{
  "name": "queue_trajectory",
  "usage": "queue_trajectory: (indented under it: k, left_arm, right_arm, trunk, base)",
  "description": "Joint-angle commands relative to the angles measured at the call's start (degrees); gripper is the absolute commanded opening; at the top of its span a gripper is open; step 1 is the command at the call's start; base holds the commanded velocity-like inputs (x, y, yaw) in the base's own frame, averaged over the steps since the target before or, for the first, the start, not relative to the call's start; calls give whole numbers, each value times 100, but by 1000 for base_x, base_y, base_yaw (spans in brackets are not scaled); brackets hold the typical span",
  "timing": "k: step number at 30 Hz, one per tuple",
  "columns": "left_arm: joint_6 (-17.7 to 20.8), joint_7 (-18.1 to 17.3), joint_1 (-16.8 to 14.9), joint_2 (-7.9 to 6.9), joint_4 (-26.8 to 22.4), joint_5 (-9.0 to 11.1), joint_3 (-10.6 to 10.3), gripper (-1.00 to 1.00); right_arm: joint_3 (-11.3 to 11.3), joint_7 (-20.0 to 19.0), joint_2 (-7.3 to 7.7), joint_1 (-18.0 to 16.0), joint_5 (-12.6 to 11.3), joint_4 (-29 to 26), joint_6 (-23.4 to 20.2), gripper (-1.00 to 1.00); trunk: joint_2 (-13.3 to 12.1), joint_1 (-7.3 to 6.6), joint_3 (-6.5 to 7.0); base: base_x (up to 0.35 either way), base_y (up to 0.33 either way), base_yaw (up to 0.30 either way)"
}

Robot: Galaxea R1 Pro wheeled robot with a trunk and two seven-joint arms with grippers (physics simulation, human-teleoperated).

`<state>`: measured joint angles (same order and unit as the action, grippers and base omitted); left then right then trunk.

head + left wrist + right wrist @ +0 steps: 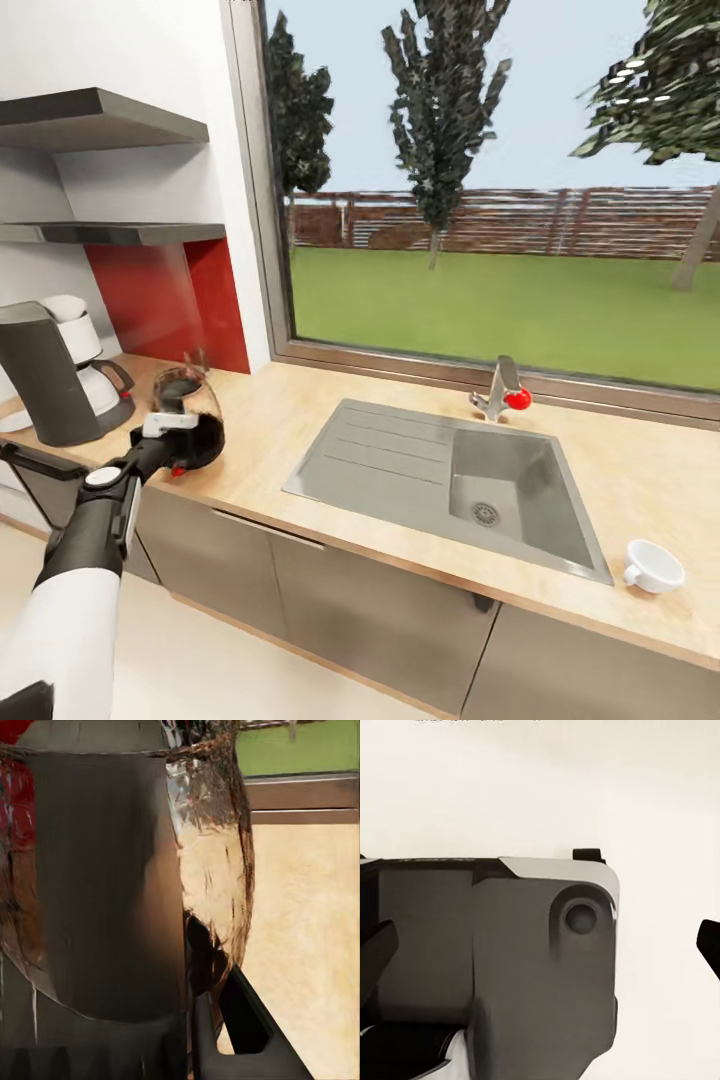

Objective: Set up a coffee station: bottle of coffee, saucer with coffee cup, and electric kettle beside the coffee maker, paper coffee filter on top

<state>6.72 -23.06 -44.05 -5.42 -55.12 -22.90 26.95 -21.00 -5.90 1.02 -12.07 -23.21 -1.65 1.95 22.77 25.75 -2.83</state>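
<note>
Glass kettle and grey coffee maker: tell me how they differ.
The round-bellied, dark-tinted glass electric kettle is see-through; the tall grey coffee maker is opaque and boxy. The kettle is shorter than the coffee maker. The left gripper holds the kettle, while the coffee maker stands free. Both are over the left end of the light tan kitchen countertop.
</note>
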Motion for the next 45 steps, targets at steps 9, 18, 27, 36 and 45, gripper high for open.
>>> queue_trajectory:
  k: [9,18,27,36,45]
  left_arm:
    - [-305,489,-7,-62,415,30,99,-100]
    - [-299,503,-7,-65,424,17,168,-100]
    - [-305,504,97,-58,423,13,170,-100]
    - [-316,504,124,-51,504,16,175,-100]
    - [-536,723,343,-65,716,24,172,-100]
  right_arm:
    - [-44,-25,-3,-5,-63,8,25,100]
    - [-40,-25,-5,-5,-63,7,22,100]
    - [-40,-25,-6,-5,-61,6,20,100]
    - [-42,-25,-6,-5,-61,15,21,100]
    - [-43,-25,-4,-5,-49,18,22,100]
  trunk:
    - [14,3,-13]
    - [14,3,-13]
    - [14,3,-13]
    - [14,3,-13]
    - [14,3,-13]
  base:
    - [32,21,0]
    - [199,221,0]
    - [27,88,0]
    - [135,116,0]
    - [1,1,0]
